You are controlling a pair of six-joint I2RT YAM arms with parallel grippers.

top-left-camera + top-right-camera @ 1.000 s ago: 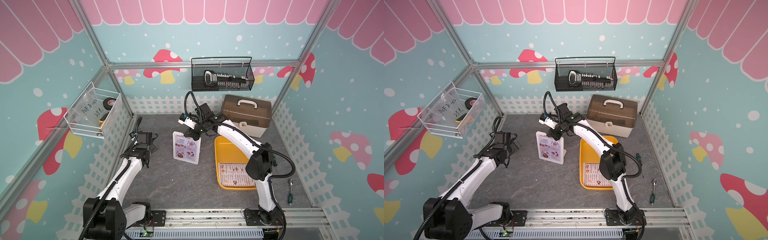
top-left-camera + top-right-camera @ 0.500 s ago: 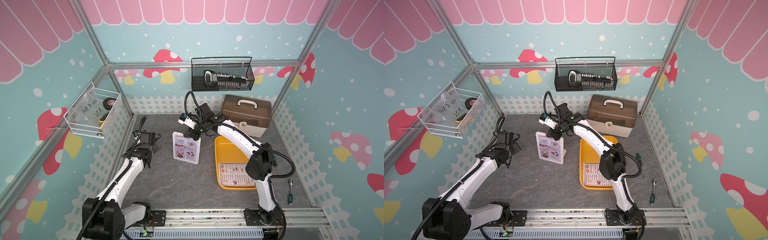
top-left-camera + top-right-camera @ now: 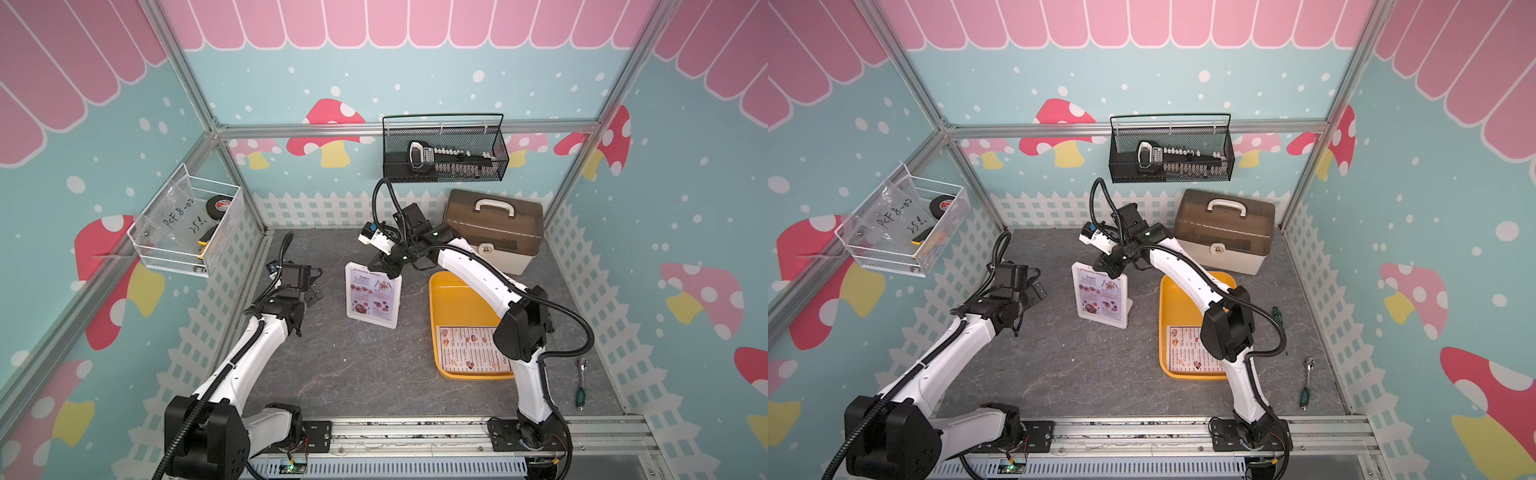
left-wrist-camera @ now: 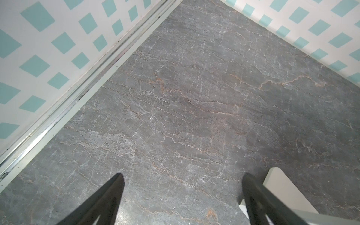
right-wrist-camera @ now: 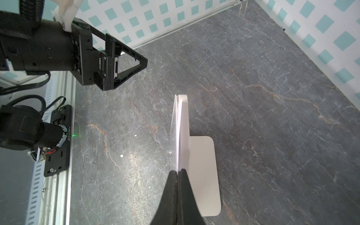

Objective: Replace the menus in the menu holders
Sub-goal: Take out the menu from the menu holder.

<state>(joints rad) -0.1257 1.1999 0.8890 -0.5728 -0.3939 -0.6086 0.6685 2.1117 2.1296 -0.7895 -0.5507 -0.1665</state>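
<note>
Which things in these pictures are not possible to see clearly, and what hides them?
Right wrist view: whether the shut right fingers pinch the pinkish paper menu or only touch the white plastic menu holder; seen edge-on.
Both top views: text of the white paper menu in the yellow tray; too small, partly covered by the right arm.
Left wrist view: the holder, cut off by the edge.

The left arm (image 3: 257, 353) and right arm (image 3: 478, 274) wear white shells between black joints, each trailed by a ribbed black hose. The left tool (image 4: 182, 175) and right tool (image 5: 177, 172) are matte black, fingers (image 4: 105, 198) tapering; by the rail (image 3: 415, 432), a black base plate (image 5: 58, 165) carries silver screws.
</note>
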